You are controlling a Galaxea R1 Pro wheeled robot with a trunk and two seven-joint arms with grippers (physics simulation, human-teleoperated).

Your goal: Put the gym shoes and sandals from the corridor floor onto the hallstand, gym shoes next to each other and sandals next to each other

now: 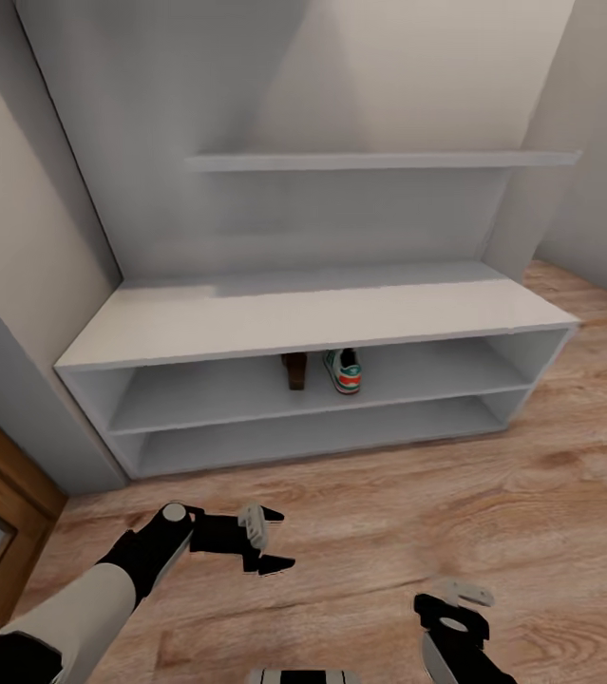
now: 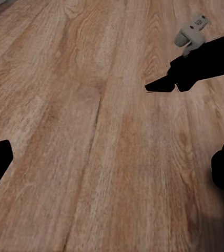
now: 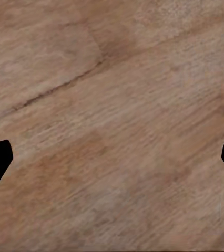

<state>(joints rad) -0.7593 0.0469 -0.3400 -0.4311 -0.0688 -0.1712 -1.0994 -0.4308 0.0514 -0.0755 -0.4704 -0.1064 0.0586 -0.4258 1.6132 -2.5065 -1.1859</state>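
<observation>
Hallstand (image 1: 246, 318), upper tier: one sandal (image 1: 294, 370) and one gym shoe (image 1: 344, 370), side by side near the middle. Left hand (image 1: 267, 540) and right hand (image 1: 455, 608): both spread wide, empty, above the corridor floor (image 1: 493, 503).

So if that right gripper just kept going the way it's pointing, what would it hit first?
Most likely the corridor floor: the right gripper looks open, with bare wood planks between its fingers and nothing else in the way. How far off is unclear.
</observation>
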